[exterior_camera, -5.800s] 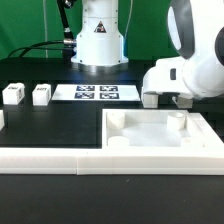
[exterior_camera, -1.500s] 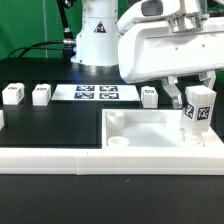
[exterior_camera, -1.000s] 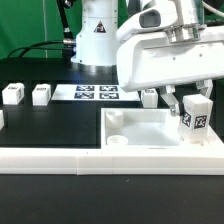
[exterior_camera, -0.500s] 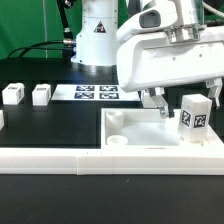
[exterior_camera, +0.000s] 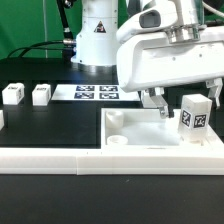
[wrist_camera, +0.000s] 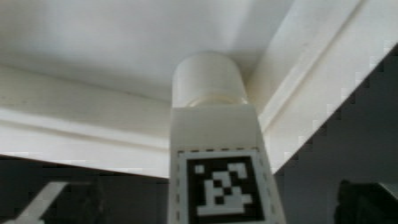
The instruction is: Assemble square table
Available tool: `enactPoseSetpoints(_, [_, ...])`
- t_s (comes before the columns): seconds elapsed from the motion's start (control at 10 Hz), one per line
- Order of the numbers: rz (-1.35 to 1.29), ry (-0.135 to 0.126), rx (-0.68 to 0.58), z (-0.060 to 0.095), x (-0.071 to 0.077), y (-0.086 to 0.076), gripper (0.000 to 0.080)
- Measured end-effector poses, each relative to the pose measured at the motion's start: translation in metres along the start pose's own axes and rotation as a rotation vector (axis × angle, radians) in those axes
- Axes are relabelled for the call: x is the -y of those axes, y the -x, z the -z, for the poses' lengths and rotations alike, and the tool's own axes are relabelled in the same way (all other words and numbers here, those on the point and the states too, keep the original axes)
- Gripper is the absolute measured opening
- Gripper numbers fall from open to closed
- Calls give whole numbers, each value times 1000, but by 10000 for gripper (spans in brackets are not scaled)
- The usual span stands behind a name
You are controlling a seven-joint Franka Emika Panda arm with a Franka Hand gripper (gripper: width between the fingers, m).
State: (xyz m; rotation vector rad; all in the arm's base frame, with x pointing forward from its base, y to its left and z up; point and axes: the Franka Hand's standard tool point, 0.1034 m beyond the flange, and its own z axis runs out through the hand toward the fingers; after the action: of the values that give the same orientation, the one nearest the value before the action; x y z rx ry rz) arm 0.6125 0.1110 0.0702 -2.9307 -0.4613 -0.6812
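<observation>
Jaws stood spread wide, holding nothing: the gripper (exterior_camera: 182,94) hung over the near corner of the table top (exterior_camera: 150,138) on the exterior view's right, and a gap showed on each side between its fingers (exterior_camera: 153,98) and the leg (exterior_camera: 195,115) below them. That leg stood on end in the corner of the recessed face, close to the raised rim. It was about upright, with its black-and-white tag (exterior_camera: 197,122) turned toward the camera. Whether its lower end sat fully in the corner hole could not be told from either view.

From the wrist view, the leg (wrist_camera: 217,120) filled the middle of the picture. Its tag (wrist_camera: 222,188) was near the camera and its rounded end was up against the inner angle of the rim (wrist_camera: 294,90). The dark fingertips (wrist_camera: 39,205) showed only at the edges, clear of the leg on both sides.

The table top lay flat on the black table (exterior_camera: 50,125) with its recessed face up, and another corner hole (exterior_camera: 118,141) was open at its near side. Long white bars (exterior_camera: 60,160) ran along the front, touching its near edge. Two more legs (exterior_camera: 12,93) (exterior_camera: 41,94) stood side by side, well apart from the table top, toward the exterior view's left. The marker board (exterior_camera: 95,93) lay between them and the gripper, in front of the robot base (exterior_camera: 98,40).
</observation>
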Motion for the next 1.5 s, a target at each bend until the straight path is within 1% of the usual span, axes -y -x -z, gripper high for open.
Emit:
enactPoseSetpoints(0.1, [-23,-15,68,6,1,1,649])
enactPoseSetpoints(0.2, [-56,-24,142,19,4,-4,649])
enactPoseSetpoints(0.3, [-67,-16,153,23,0,-16,649])
enactPoseSetpoints(0.4, [-85,-19,187,21,2,-13,649])
enactPoseSetpoints(0.5, [-96,-41,279,18,7,-7,649])
enactPoseSetpoints(0.6, [-99,-66,361,15,9,-11,649])
enactPoseSetpoints(0.7, [-100,-76,384,11,8,-16,649])
enactPoseSetpoints(0.8, [-102,-100,476,10,10,-8,649])
enactPoseSetpoints(0.9, [-106,-123,557,6,9,-8,649])
enactPoseSetpoints(1.0, [-104,-141,603,3,10,-14,649])
enactPoseSetpoints(1.1, [-104,-134,572,0,8,-18,649])
enactPoseSetpoints(1.2, [-102,-132,564,-1,8,-18,649])
enactPoseSetpoints(1.4, [-73,-126,503,-5,3,-26,649])
enactPoseSetpoints(1.5, [-87,-124,508,-5,4,-24,603])
